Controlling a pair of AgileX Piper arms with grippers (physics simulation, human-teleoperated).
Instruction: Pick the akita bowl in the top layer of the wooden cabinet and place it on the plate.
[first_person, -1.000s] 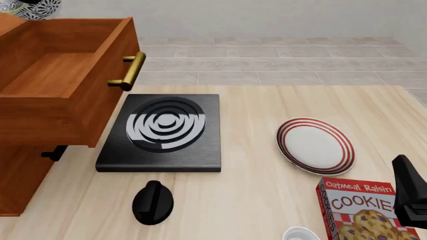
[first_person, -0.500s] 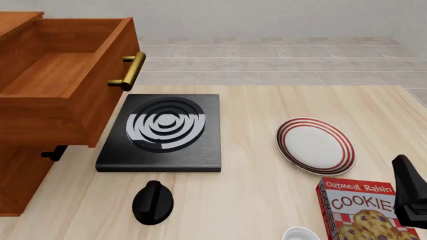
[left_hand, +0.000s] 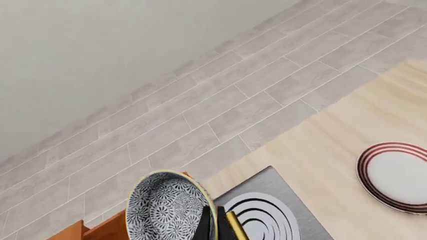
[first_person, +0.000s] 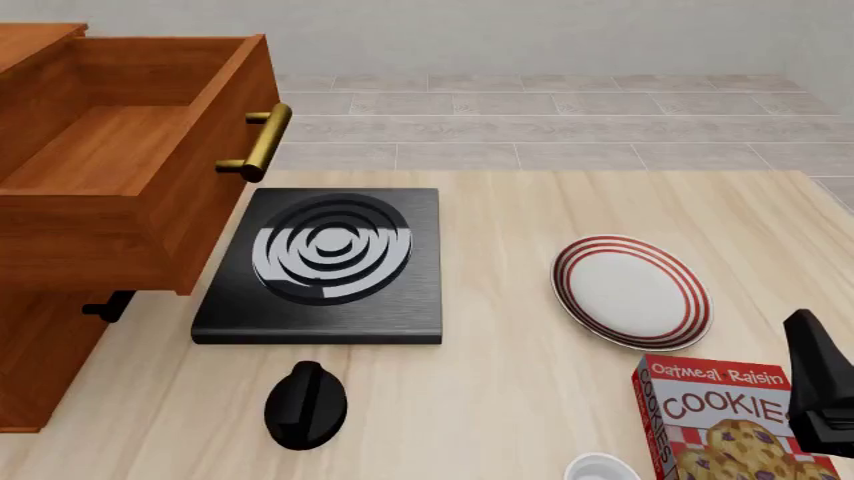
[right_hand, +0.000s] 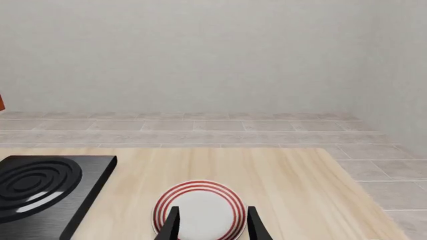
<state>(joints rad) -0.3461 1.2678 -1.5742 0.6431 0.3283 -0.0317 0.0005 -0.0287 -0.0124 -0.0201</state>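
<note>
Akita bowl (left_hand: 168, 210) in left gripper (left_hand: 219, 227) (aloft)

We're in a rendered kitchen: a black stove (first_person: 320, 265) sits on a pale wooden table (first_person: 534, 210). A ringed plate (first_person: 630, 291) and cookie box (first_person: 727, 415) share it, a tiled floor (first_person: 534, 120) behind.
</note>
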